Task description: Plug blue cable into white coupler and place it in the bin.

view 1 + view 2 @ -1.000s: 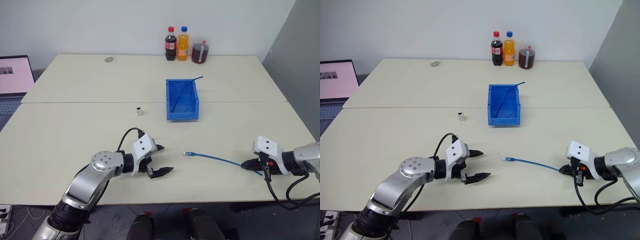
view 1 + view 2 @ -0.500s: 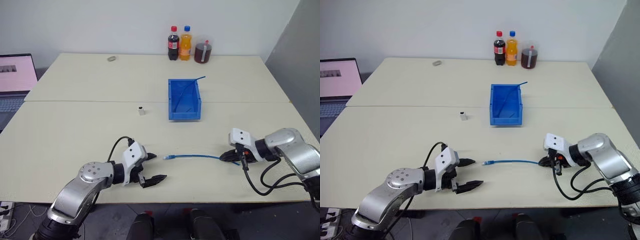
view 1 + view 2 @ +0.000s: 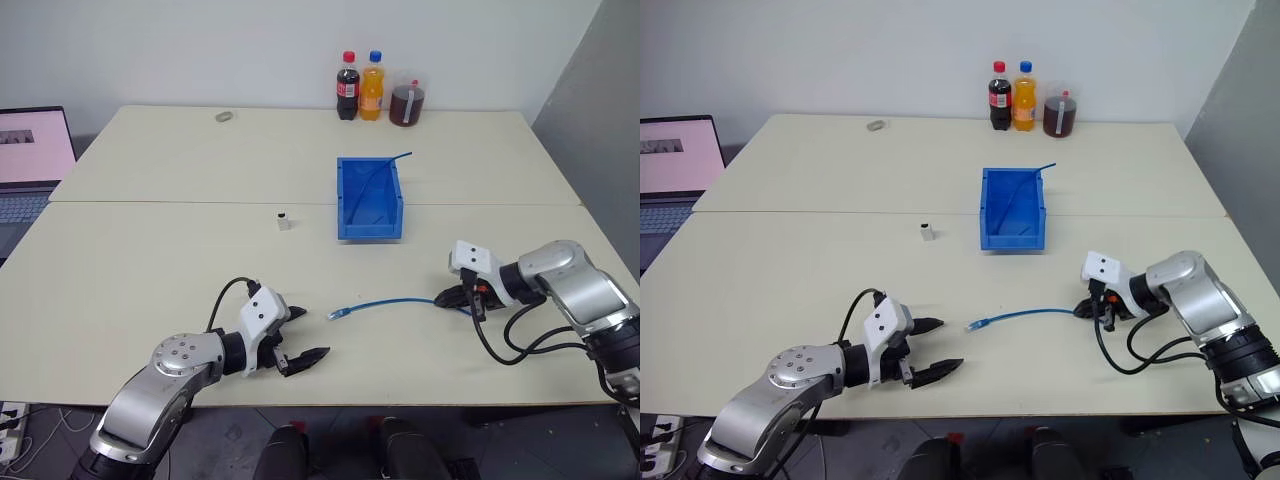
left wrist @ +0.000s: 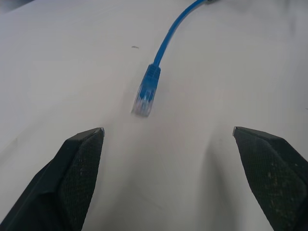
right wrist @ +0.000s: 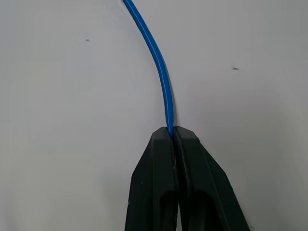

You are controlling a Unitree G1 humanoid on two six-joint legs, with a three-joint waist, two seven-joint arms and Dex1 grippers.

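Note:
The blue cable (image 3: 390, 301) lies across the near table, its clear plug (image 4: 144, 100) pointing toward my left side. My right gripper (image 3: 443, 299) is shut on the cable's right end; the pinch shows between its fingers (image 5: 163, 159). My left gripper (image 3: 303, 335) stands open just left of the plug, which lies a short way ahead of its fingers (image 4: 79, 154). The white coupler (image 3: 284, 220) stands farther back, left of the bin (image 3: 369, 227). The bin is bright blue, at mid table.
A second thin blue cable (image 3: 382, 170) leans out of the bin's back corner. Three bottles (image 3: 374, 88) stand at the far edge, a small grey round object (image 3: 223, 116) sits far left, and a laptop (image 3: 30, 150) is at the left margin.
My right gripper has dragged the cable leftward and forward, bringing the plug close to my left gripper. The left gripper drew back slightly and stayed open. The camera has shifted a little.

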